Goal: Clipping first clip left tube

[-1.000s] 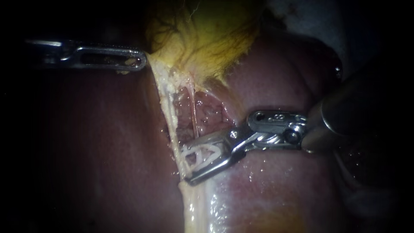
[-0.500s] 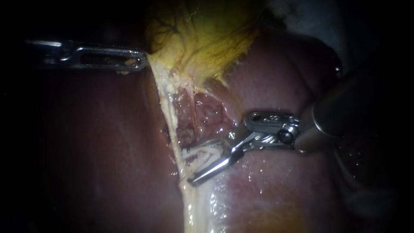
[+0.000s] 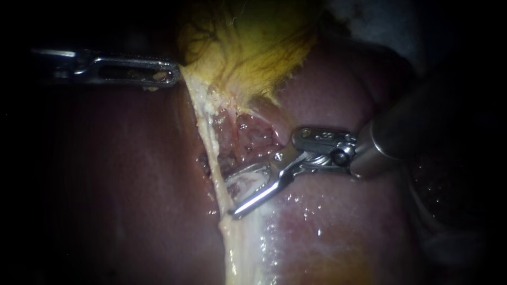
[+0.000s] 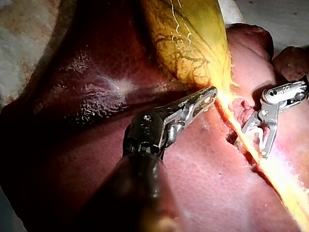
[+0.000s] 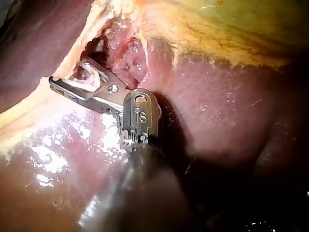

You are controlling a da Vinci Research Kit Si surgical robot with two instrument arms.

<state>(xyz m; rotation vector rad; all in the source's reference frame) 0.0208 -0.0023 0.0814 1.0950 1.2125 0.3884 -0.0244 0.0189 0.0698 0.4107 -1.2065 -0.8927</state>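
- Endoscope view: the left tube (image 3: 208, 137) is the pale cord that runs from the yellow gallbladder (image 3: 253, 47) towards the camera, along the edge of the raw pocket in the liver (image 3: 317, 227). Its long axis is close to upright in this view.
- The right instrument (image 3: 231, 196) comes in from the right and lies almost square across that axis. Its jaw tips reach the cord low on its length, so the tube lies at the far end of the jaws, away from the shaft.
- Its jaws hold a whitish clip (image 3: 247, 184) between them, one jaw on each leg, and a gap between the jaws is yet to be closed.
- The light is poor at the tips. The cord seems to sit just inside the clip's mouth, but I cannot tell whether it is fully across.
- The left instrument (image 3: 171, 74) is well apart, up by the gallbladder. Its jaws lie together and pinch the gallbladder's edge, which appears to keep the cord taut.
- The right instrument is the nearer one, and the clip is its job. My judgement is that the tips should pass beyond the far side of the cord before the jaws squeeze, otherwise the clip may catch only part of it.
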